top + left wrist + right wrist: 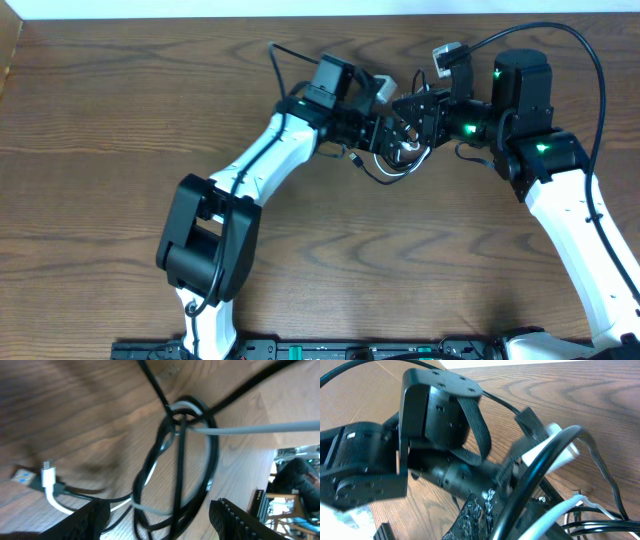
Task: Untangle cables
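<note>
**Left gripper (pixel 160 506) spread wide by the 2 cords**

You see its fingers (pixel 92 520) far apart at the bottom of the left wrist view, pinching nothing. Between them the black cord (pixel 213 460) makes a loose loop in front of the wooden table (pixel 75 410). The white cord (pixel 260 427) runs through the top of that loop. 2 small plugs lie off to one side, a white plug (pixel 47 474) and a blue-tipped plug (pixel 22 477), touching each other. From overhead, the 2 grippers meet near the far edge of the table, with the cords just beside them. Your right gripper (pixel 425 115) is in among dark parts, and it is pressed together.
</note>
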